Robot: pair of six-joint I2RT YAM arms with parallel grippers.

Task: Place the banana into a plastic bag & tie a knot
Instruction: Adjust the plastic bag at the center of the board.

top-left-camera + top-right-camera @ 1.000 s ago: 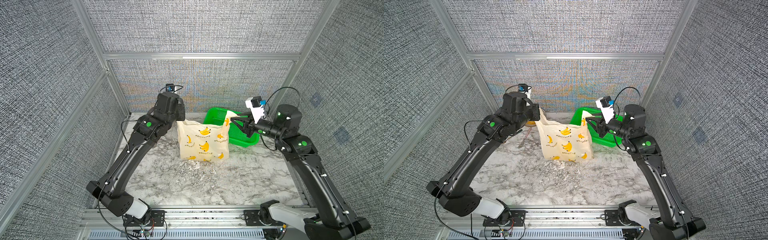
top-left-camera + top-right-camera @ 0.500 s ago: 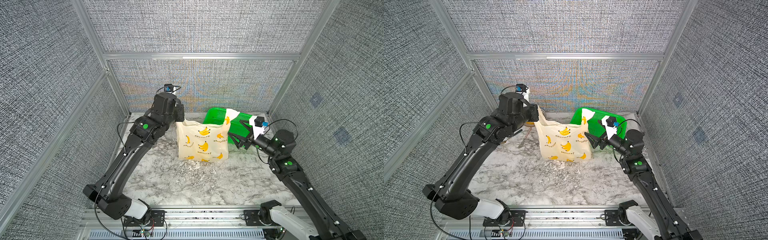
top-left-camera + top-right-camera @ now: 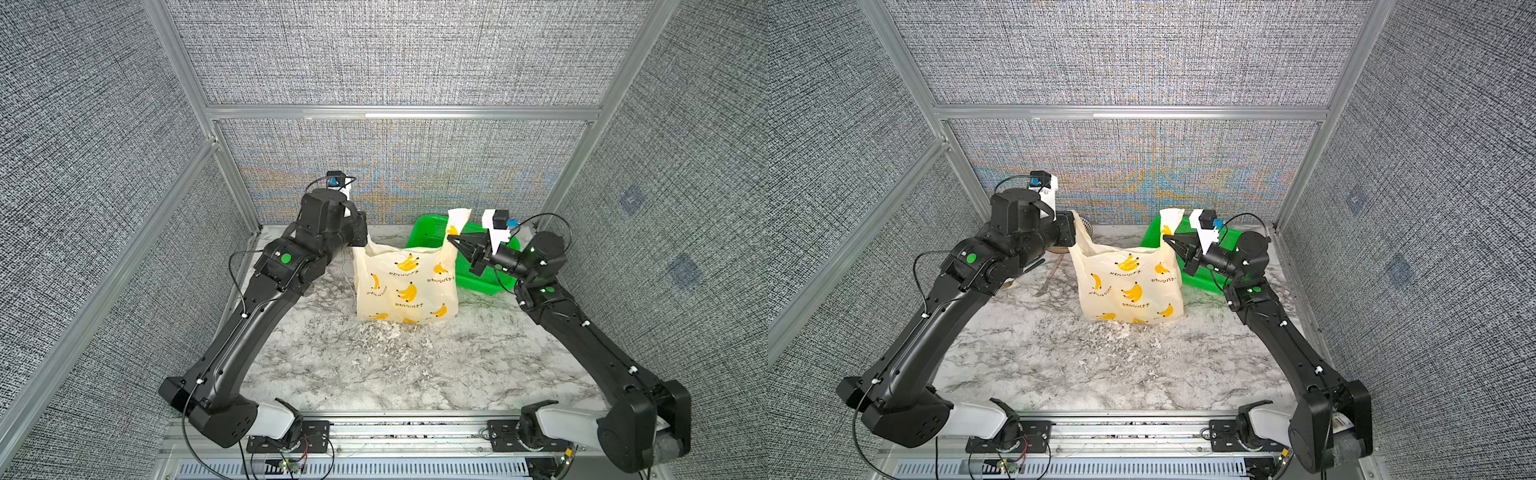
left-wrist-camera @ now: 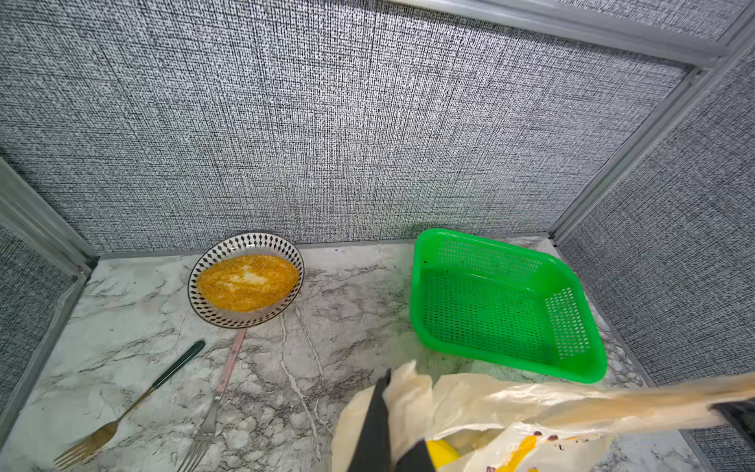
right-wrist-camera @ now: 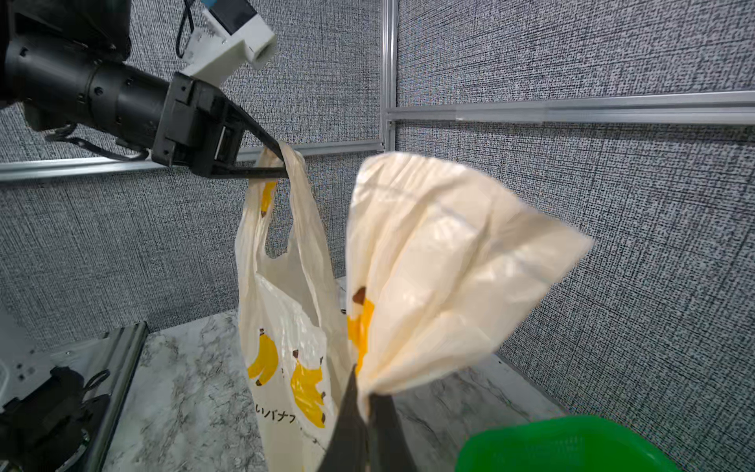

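Left wrist alone shows the banana (image 4: 443, 449) in the plastic bag (image 4: 470, 402); left hand (image 5: 282, 161) and right hand (image 5: 361, 384) pinch its handles.

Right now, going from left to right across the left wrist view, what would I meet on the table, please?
Green-handled fork → patterned plate → green basket. Pink-handled fork and plastic bag overlap these, so omitted.

Bright, even light falls from overhead, leaving only faint, soft shadows on the worktop (image 3: 374, 365) in both top views. The woven back wall (image 3: 386, 183) shimmers with rainbow moiré bands, and the frame posts (image 3: 191, 83) bow toward the edges. In the right wrist view the near flap of the plastic bag (image 5: 449, 265) is smeared, and the right fingers (image 5: 345, 433) are out of focus.
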